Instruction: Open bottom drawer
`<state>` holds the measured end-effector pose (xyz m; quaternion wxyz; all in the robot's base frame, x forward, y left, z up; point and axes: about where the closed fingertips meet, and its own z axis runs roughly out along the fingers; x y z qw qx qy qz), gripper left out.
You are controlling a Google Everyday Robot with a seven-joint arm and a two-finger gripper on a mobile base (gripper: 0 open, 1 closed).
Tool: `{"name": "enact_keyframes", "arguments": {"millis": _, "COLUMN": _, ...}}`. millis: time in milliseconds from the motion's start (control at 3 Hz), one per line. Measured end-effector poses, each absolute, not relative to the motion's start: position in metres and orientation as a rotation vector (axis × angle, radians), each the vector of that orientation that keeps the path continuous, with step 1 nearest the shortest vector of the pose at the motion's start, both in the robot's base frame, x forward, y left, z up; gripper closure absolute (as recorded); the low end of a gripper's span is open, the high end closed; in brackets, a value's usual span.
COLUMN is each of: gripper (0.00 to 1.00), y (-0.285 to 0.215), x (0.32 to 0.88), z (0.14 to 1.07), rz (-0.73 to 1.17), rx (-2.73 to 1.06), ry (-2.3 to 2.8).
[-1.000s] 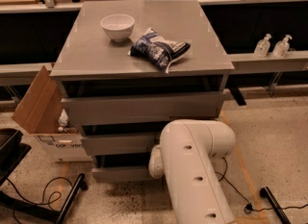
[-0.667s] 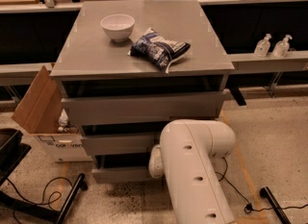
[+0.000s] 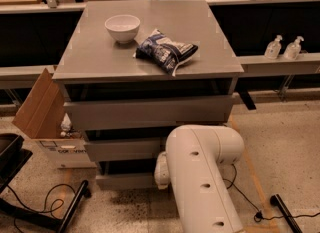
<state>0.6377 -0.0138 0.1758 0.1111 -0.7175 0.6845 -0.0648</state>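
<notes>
Bowl (image 3: 122,27) left of bag (image 3: 166,51) on the table (image 3: 90,52); carton (image 3: 42,112) at its left; arm (image 3: 202,177) before bottom drawer (image 3: 125,180), partly hiding the tool.

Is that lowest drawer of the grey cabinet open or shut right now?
Looks shut: the bottom drawer shows only its front, no inside. The white arm covers its right part and partly hides the end effector.

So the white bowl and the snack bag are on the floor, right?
No, the camera view shows the white bowl and snack bag on top of the grey cabinet. The gripper is partly hidden behind the white arm, by the bottom drawer.
</notes>
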Motion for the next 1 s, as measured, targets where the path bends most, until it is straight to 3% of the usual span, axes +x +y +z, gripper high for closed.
{"name": "enact_keyframes", "arguments": {"millis": 1000, "gripper": 1.00, "y": -0.0147, "x": 0.6327, "z": 0.1763, "rz": -0.179, "rx": -2.112, "ry": 2.020}}
